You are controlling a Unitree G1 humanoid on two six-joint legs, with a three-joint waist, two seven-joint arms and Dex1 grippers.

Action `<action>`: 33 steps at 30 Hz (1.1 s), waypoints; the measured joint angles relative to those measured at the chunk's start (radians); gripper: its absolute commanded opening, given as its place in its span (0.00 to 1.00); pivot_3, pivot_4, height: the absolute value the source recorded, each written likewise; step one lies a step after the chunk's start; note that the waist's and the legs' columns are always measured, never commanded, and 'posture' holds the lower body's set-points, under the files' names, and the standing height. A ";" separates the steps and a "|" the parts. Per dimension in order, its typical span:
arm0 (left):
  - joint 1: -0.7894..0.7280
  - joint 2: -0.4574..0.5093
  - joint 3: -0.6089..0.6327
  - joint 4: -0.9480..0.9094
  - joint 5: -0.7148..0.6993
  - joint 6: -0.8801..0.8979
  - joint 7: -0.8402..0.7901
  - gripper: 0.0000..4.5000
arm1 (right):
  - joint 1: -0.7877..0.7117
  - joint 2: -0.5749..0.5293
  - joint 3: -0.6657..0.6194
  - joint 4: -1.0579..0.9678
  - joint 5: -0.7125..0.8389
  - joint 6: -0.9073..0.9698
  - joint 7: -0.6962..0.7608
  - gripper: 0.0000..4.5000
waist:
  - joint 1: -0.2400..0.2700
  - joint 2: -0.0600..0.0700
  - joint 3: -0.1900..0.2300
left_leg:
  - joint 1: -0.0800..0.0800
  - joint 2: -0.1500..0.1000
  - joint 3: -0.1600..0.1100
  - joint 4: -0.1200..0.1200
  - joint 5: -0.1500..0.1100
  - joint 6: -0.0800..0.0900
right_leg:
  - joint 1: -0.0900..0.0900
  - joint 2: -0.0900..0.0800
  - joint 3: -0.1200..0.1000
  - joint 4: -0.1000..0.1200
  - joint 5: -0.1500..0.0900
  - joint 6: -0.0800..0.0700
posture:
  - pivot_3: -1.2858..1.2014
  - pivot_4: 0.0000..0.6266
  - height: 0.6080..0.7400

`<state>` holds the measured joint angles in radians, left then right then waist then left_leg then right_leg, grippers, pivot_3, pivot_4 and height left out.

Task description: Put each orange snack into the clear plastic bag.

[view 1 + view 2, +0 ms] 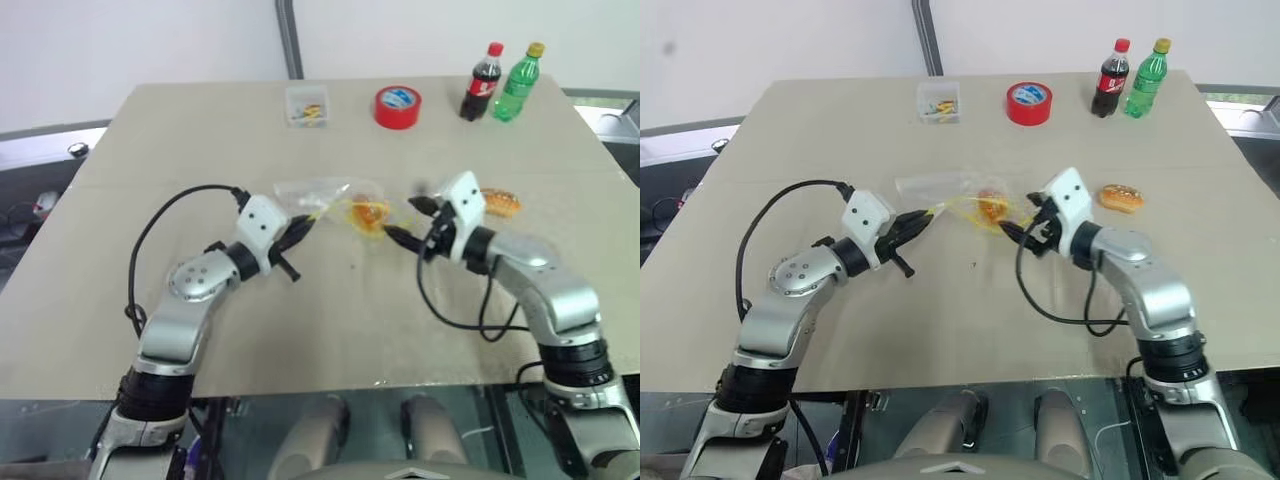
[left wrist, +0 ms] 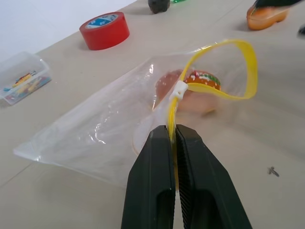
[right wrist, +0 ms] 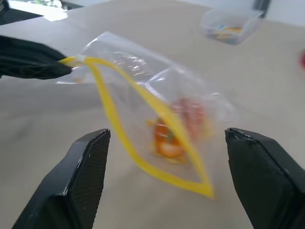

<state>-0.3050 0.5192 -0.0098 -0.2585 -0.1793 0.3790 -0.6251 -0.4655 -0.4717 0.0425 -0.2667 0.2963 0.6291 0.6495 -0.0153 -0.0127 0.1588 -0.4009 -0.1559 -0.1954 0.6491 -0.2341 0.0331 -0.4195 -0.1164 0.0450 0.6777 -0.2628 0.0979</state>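
On the table point(image 1: 300, 330), the left gripper point(image 2: 174, 136) pinches the clear plastic bag's point(image 2: 105, 129) yellow seal strip point(image 2: 248, 67) so its mouth gapes. One orange snack point(image 2: 195, 90) sits inside. The right gripper point(image 3: 167, 148) is spread wide, holding nothing; the other snack point(image 1: 1120, 198) waits beside it

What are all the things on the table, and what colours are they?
clear plastic bag: one, see-through with a yellow seal strip, middle of the table, mouth open.
orange snacks: two, orange-brown; one inside the bag, one loose on the table to the right.
tape roll: one, red, far side.
small box: one, clear with coloured bits, far side.
bottles: two, one dark with a red cap, one green, far right.
table: one, beige.
left gripper: black, pinching the bag's seal.
right gripper: black, open beside the bag's mouth.
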 measured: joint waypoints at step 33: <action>0.056 0.024 0.011 -0.077 0.015 0.023 0.028 0.00 | -0.047 -0.136 -0.061 0.318 -0.027 -0.160 0.182 0.22 | -0.020 0.001 0.000 | -0.006 0.002 0.001 0.002 0.000 0.000 | -0.006 -0.003 0.002 0.000 0.000 0.000 | 0.52 0.24 0.77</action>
<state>-0.2488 0.5427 0.0010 -0.3359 -0.1644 0.4017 -0.5970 -0.5122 -0.6079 -0.0182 0.0509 0.2688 0.4689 0.8314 -0.0349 -0.0120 0.1592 -0.4074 -0.1542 -0.1944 0.6513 -0.2340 0.0329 -0.4255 -0.1193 0.0467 0.6781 -0.2627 0.0978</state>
